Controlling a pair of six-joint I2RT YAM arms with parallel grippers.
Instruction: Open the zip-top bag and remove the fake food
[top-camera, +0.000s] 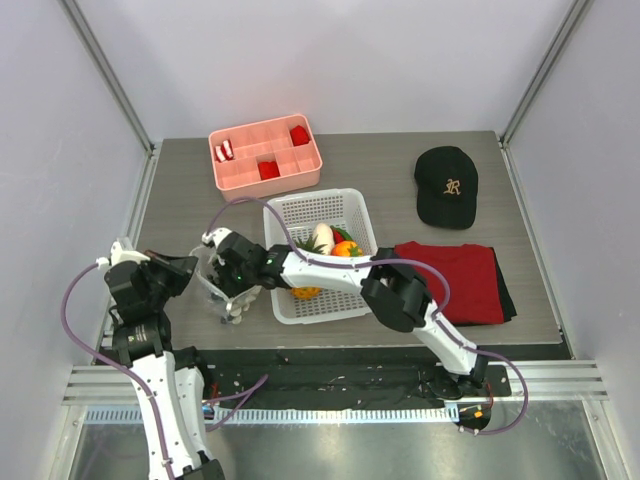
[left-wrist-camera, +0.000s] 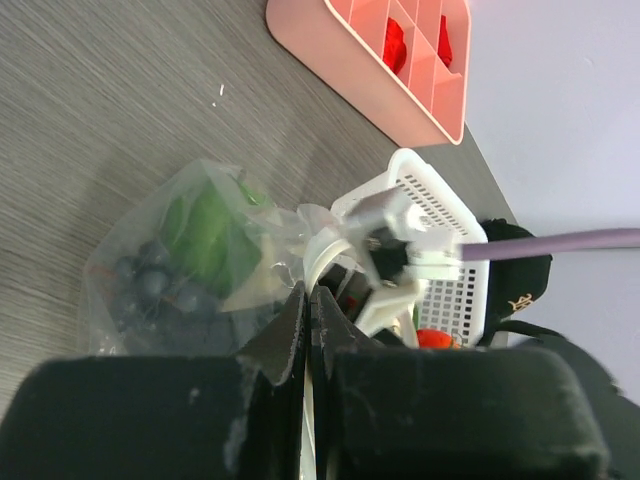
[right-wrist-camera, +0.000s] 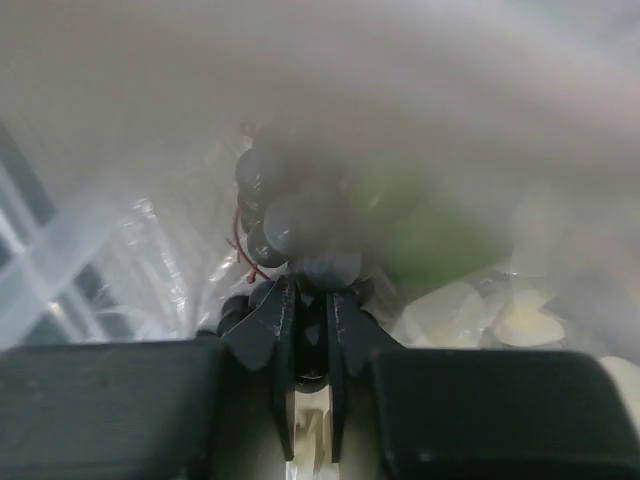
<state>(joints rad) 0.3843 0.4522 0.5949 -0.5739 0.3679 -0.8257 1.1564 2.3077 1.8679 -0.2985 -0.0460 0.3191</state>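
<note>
Table, grey wood-grain. On it: pink tray, far left-centre; white basket, centre; black cap, far right; red cloth over black cloth, near right; clear bag, near left, base touching surface.

- The bag showed plainly in the top view, between the two grippers.
- The grapes and green fruit were blurred behind foggy plastic.
- The pink tray was cut off by the top edge.
- The cap sat half hidden behind the basket.
</note>
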